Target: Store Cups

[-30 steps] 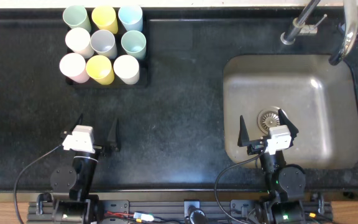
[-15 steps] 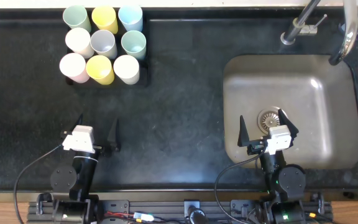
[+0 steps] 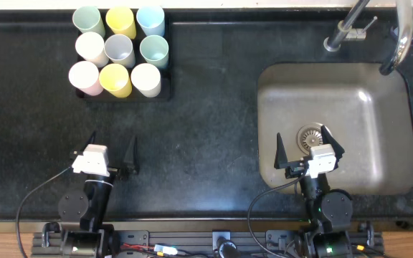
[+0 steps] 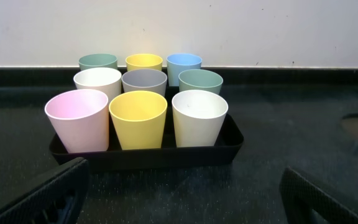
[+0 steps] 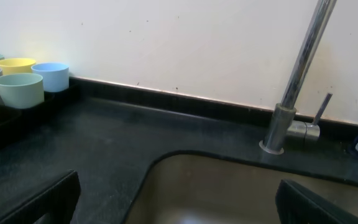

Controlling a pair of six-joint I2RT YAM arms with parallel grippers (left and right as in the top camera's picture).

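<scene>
Several cups stand upright in a black tray (image 3: 165,91) (image 4: 232,144) at the counter's back left, in three rows: pink (image 3: 84,77) (image 4: 78,119), yellow (image 3: 115,79) (image 4: 138,119) and white (image 3: 146,79) (image 4: 199,117) in the front row, pastel ones behind. My left gripper (image 3: 113,153) (image 4: 179,193) hangs open above the counter well short of the tray, holding nothing. My right gripper (image 3: 303,143) (image 5: 179,199) sits open above the sink's near edge, also holding nothing. Some of the cups (image 5: 18,89) appear far off in the right wrist view.
A steel sink (image 3: 364,86) (image 5: 229,186) takes up the right side, with a drain (image 3: 309,134) near my right gripper. A faucet (image 3: 346,27) (image 5: 294,87) rises behind it. Dark speckled counter (image 3: 206,129) lies open between tray and sink. A white wall (image 4: 229,31) backs the counter.
</scene>
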